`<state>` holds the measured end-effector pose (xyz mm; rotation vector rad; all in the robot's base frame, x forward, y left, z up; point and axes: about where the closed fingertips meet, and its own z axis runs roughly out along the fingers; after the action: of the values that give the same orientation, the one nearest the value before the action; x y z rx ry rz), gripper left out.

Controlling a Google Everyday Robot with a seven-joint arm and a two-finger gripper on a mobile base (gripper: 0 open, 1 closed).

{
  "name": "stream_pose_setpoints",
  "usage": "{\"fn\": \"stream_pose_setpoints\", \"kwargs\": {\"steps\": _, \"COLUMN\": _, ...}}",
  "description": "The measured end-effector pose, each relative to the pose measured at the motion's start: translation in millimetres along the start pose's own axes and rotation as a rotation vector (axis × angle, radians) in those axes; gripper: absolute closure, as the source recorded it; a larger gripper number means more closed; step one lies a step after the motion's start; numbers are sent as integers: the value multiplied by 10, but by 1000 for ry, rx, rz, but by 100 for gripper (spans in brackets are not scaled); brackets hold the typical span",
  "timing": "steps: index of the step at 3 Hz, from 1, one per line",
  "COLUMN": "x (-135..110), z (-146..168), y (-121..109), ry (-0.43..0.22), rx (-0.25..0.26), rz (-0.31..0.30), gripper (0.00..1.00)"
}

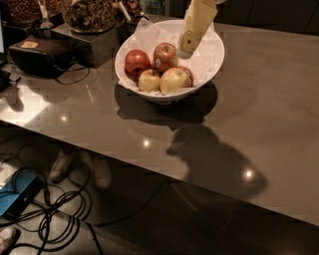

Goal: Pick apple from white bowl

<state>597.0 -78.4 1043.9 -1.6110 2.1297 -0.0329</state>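
The white bowl (212, 62) stands on the grey table, lined with crumpled white paper. In it lie several apples. The red apple with yellowish streaks and a pale sticker (165, 55) sits at the back middle. A darker plain red apple (136, 61) is to its left. Two yellow-green apples (149, 79) (173, 79) lie in front. My gripper (188, 44) comes down from the top edge, cream-coloured, and hangs over the bowl just right of the stickered apple, slightly above it.
A black box with cables (37, 55) sits at the table's left. Bowls of snacks (89, 12) stand at the back left. The table's front edge (124, 164) runs diagonally. Cables and a blue device (17, 191) lie on the floor.
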Motion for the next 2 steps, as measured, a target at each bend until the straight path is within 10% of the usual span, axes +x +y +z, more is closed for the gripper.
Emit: {"fn": "stream_pose_setpoints", "kwargs": {"steps": 2, "x": -182, "z": 275, "y": -240, "ry": -20, "rx": 8, "rz": 63, "gripper": 0}}
